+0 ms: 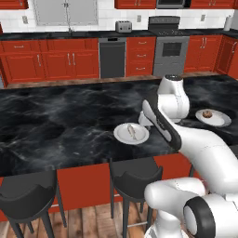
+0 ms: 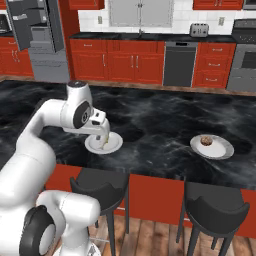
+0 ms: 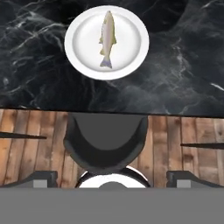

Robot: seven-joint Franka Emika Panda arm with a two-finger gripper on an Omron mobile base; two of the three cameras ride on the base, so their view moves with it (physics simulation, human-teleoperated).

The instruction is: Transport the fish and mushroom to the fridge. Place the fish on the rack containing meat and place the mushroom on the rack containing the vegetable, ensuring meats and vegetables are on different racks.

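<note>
The fish [image 3: 106, 39], slender and grey-tan, lies on a white plate [image 3: 83, 48] on the black marble island; the same fish [image 1: 132, 131] shows near the island's front edge. My gripper [image 2: 103, 136] hangs above this plate, open, fingertips [image 3: 43, 178] wide apart with nothing between them. The brown mushroom [image 2: 207, 141] sits on a second white plate [image 2: 222, 150] further right, also the mushroom [image 1: 207, 113]. The grey fridge [image 2: 47, 55] stands far back left with its door swung open; its racks, the meat and the vegetable cannot be made out.
Black stools [image 2: 102, 187] [image 2: 215, 210] stand along the island's near side over a wooden floor. Red cabinets, a dishwasher [image 2: 180, 62] and a stove [image 1: 171, 49] line the back wall. My own arm [image 1: 162, 123] crosses just right of the fish plate.
</note>
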